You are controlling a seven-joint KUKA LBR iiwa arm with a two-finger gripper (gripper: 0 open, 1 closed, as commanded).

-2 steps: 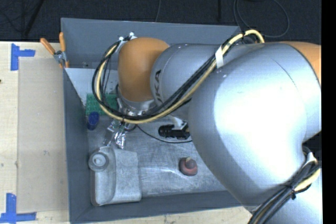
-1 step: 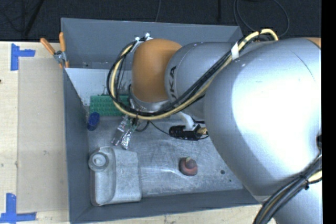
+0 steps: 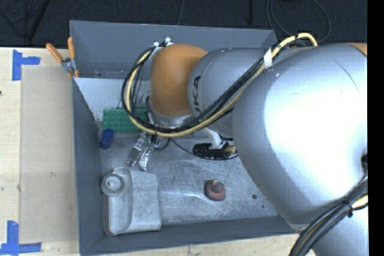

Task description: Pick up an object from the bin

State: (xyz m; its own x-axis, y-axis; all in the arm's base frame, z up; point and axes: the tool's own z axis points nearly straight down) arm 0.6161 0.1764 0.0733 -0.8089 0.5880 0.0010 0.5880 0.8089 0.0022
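Tool (image 3: 140,156) low in the bin (image 3: 84,189), left of middle. Wide or narrow, I cannot tell. The small blue cap (image 3: 106,138) sits just to its left, and the flat grey pouch (image 3: 135,207) lies near, toward the front wall.

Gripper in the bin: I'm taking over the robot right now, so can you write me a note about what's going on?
Gripper: low in the left half of the bin, over bare floor. I can't tell if it is open or shut, and I see nothing held.
Things: the small blue cylinder and the green flat block lie nearest, to its left. The grey flat pouch with a round cap is in the front left corner. The brown-red round thing and the black-and-white thing are toward the middle.
Done: nothing picked yet.
Left: grasp one thing and lift it out.
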